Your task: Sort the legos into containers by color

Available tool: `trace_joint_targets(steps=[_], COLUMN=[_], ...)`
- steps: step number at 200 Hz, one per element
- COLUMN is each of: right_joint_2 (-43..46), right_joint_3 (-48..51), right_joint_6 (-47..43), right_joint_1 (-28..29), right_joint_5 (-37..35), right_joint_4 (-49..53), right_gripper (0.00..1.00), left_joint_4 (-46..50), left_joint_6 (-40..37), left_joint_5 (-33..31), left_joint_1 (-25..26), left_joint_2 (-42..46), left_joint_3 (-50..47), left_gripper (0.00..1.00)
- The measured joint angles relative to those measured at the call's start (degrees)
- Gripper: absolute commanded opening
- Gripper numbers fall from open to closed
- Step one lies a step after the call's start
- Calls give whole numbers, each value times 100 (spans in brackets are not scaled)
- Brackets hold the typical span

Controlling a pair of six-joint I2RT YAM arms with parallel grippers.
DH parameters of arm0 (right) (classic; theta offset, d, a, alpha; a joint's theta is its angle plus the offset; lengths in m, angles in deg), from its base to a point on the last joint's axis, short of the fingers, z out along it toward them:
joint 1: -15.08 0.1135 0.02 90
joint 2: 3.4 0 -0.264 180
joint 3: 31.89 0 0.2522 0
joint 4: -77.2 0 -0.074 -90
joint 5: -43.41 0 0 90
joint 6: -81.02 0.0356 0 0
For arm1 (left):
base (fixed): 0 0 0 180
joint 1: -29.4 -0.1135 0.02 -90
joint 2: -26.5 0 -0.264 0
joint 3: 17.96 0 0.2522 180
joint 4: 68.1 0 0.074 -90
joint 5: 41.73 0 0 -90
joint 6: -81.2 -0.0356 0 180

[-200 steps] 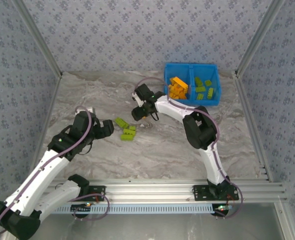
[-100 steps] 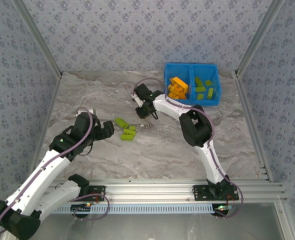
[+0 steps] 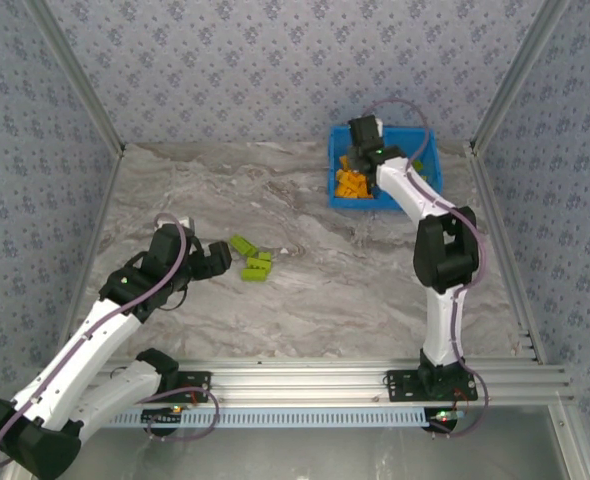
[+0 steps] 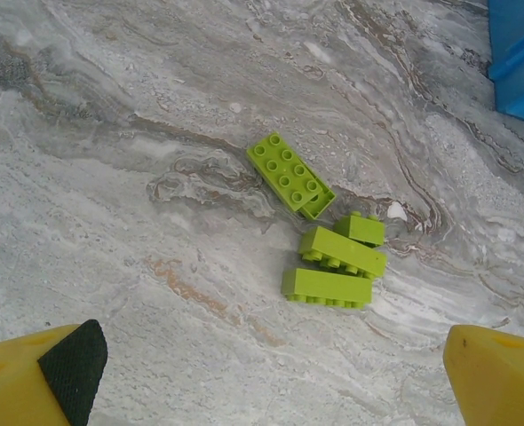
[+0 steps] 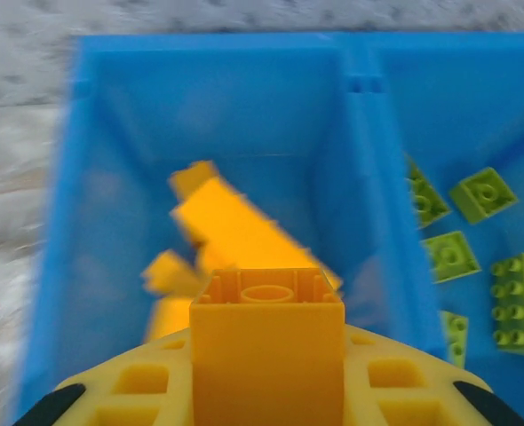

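So the right claw point(image 5: 266, 401) is moving over the blue bin point(image 3: 407, 201) at the far right of the counter point(image 4: 111, 222), and an orange lego point(image 5: 266, 333) is seen wedged between its fingers, studs-down with the hollow underside facing the wrist cam. The shot is pretty smeared, but the brick looks properly clamped rather than just resting there. It's held above the left compartment point(image 5: 120, 169), where a heap of other orange bricks point(image 5: 235, 231) is already piled up. On the other side of the divider point(image 5: 355, 186), the right compartment point(image 5: 457, 98) is dotted with green bricks point(image 5: 484, 195). Meanwhile the left claw point(image 3: 217, 258) is held well above the counter with its fingers spread wide and nothing between them. Just beyond it, five green legos point(image 4: 333, 253) are left on the counter in a tight cluster, some touching, well apart from the bin.
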Motion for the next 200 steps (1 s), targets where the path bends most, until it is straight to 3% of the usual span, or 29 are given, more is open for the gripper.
trace_joint_targets(steps=[19, 68, 120, 166, 200], right_joint_2=[-535, -459, 1932, 3757, 4291], right_joint_3=[-535, -776, 1405, 2817, 3259], right_joint_6=[92, -129, -142, -9, 118], right_joint_1=[-186, 46, 717, 1394, 1491], right_joint_5=[85, 247, 323, 348, 299], right_joint_4=[254, 542, 271, 219, 417], right_gripper=[62, 65, 67, 71, 73], left_joint_4=[-9, -149, -772, -1102, -1261], left_joint_6=[76, 350, 439, 603, 765], left_joint_5=[48, 426, 699, 929, 1137], left_joint_1=[-37, -424, -621, -828, -850], left_joint_2=[-96, -1460, -3517, -4892, -5440], left_joint_3=[0, 190, 1244, 1818, 1875], left_gripper=[99, 99, 99, 91, 72])
